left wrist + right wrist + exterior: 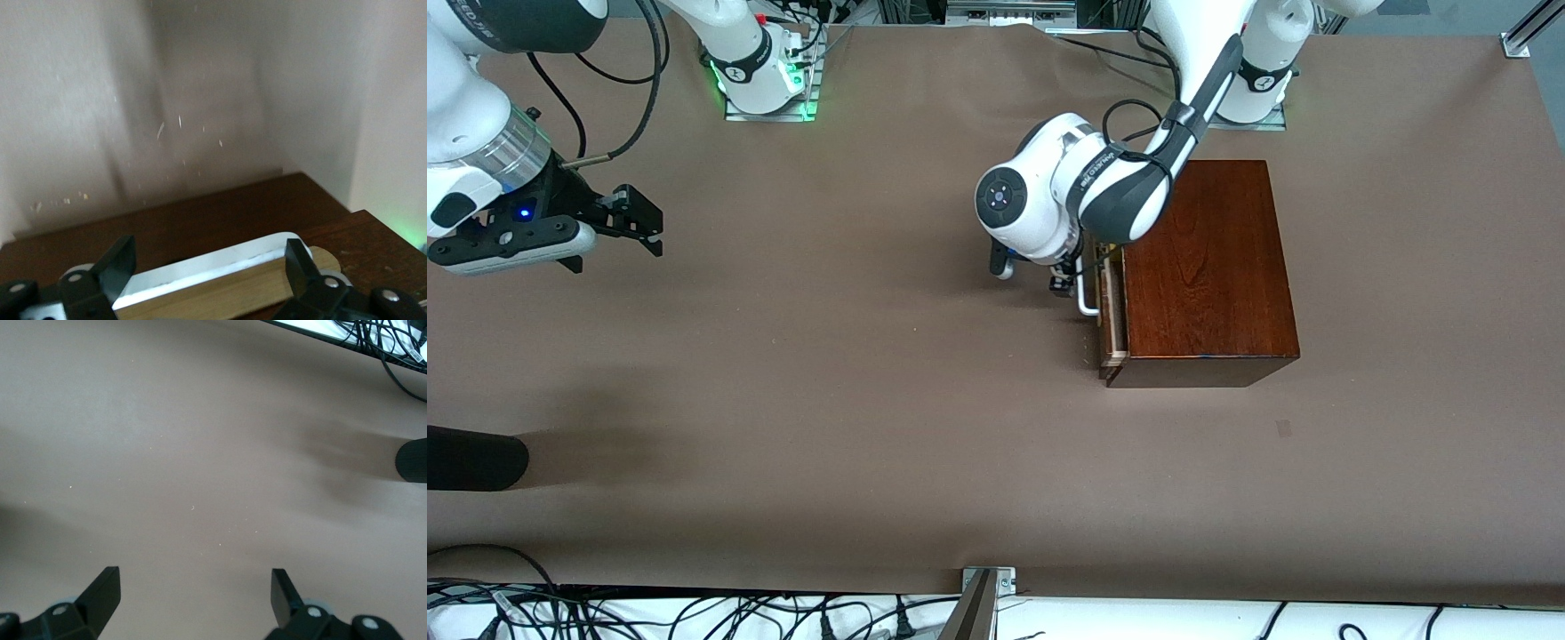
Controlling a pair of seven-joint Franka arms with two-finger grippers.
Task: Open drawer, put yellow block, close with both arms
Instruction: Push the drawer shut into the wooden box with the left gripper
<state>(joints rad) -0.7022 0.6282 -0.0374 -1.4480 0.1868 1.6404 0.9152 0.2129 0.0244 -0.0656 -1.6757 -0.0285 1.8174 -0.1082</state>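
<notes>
The dark reddish-brown wooden box stands toward the left arm's end of the table. Its drawer is out by a narrow gap that shows a pale wood edge. My left gripper is at the drawer front, open, with one finger at each end of the white handle. In the front view the left wrist covers most of that gripper. My right gripper hangs open over bare table at the right arm's end, with nothing between its fingers. The yellow block is out of view.
A black rounded object pokes in over the table edge at the right arm's end and also shows as a black rounded object in the right wrist view. Cables and a metal bracket line the edge nearest the front camera.
</notes>
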